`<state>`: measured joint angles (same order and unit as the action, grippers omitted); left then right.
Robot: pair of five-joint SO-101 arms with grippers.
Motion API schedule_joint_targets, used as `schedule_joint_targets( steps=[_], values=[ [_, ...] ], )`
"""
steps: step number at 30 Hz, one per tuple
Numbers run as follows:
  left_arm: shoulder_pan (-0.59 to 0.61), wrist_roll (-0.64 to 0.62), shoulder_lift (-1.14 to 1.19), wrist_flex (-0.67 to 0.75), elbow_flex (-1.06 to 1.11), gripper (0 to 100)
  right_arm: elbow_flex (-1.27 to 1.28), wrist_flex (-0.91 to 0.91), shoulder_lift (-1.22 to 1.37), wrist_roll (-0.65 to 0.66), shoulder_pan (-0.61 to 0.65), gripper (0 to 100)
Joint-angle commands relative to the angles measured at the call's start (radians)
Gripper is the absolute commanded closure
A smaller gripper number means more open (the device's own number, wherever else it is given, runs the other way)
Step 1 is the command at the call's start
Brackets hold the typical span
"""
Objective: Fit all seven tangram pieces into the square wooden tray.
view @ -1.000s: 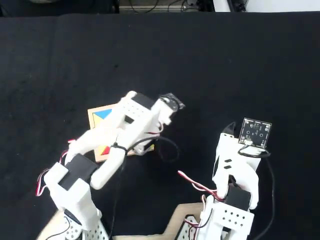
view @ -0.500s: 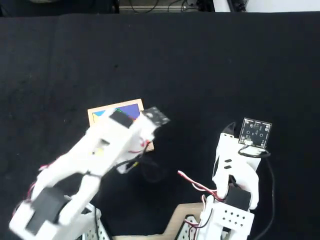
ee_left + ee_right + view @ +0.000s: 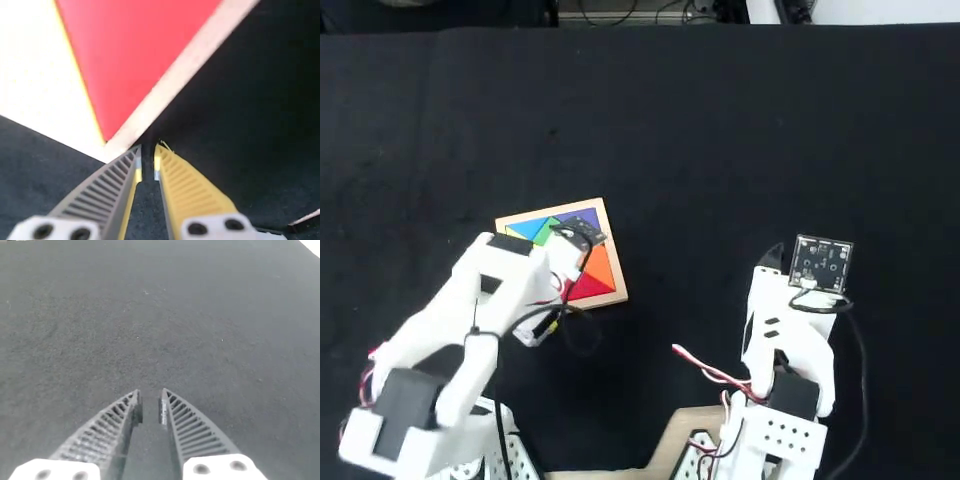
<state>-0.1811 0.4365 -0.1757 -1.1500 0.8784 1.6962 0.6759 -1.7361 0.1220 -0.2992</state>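
The square wooden tray (image 3: 551,210) lies left of centre on the black cloth, holding blue (image 3: 525,229), green (image 3: 548,225), purple (image 3: 584,215), orange (image 3: 601,266) and red (image 3: 588,288) pieces. My left arm (image 3: 490,290) hangs over the tray's near left part and hides what lies there. In the left wrist view my left gripper (image 3: 147,159) is shut and holds nothing, its tips just off the tray's rim (image 3: 185,75) beside the red triangle (image 3: 130,55). My right gripper (image 3: 150,407) is slightly open and holds nothing, low over bare cloth at the right (image 3: 775,258).
Black cloth (image 3: 740,130) covers the table, with open room behind and to the right of the tray. The arms' bases and loose cables (image 3: 705,368) sit at the near edge, on a wooden board (image 3: 670,435).
My left arm has drawn back toward its base and swung left, uncovering most of the tray. The right arm has barely moved.
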Motion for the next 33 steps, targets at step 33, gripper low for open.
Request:
schedule_joint_targets(
  steps=[33],
  values=[
    [0.140, -0.014, -0.018, -0.172, -0.458, 94, -0.005, 0.003, -0.021, 0.018, 0.046, 92.4]
  ],
)
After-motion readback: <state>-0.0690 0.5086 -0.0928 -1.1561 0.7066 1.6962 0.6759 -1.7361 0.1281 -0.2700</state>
